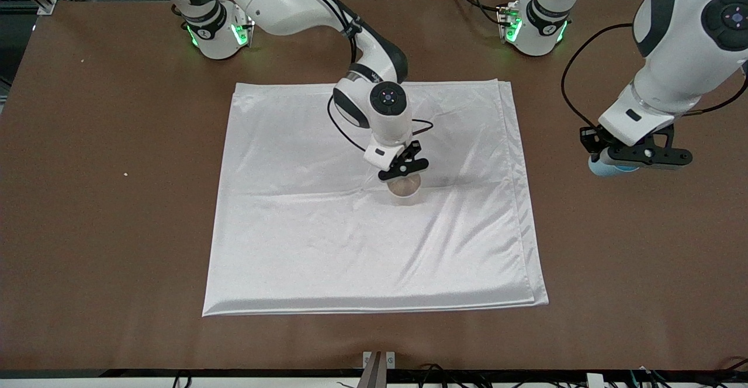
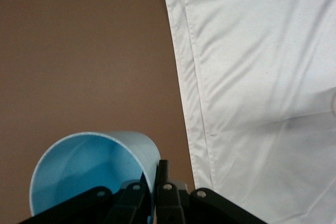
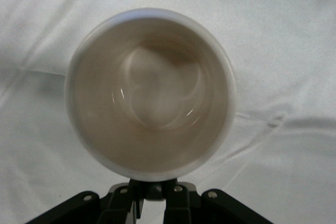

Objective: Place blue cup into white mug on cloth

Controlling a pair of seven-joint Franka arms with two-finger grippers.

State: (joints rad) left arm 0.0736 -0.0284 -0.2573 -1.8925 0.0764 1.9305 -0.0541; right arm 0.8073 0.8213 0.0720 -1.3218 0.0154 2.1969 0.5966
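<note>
Jaws of left gripper (image 1: 613, 163) clamp blue cup (image 2: 94, 174) over table; right gripper (image 1: 403, 172) clamps white mug (image 3: 149, 93) on cloth (image 1: 292, 230).

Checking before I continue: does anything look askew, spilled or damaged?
Nothing stands out. The white mug stands upright and empty on the creased cloth, right gripper on it; the left gripper holds the blue cup over bare table.

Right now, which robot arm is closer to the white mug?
The right one. Its end effector is right at the white mug on the cloth. The left end effector holds the blue cup off the cloth, at the left arm's end.
</note>
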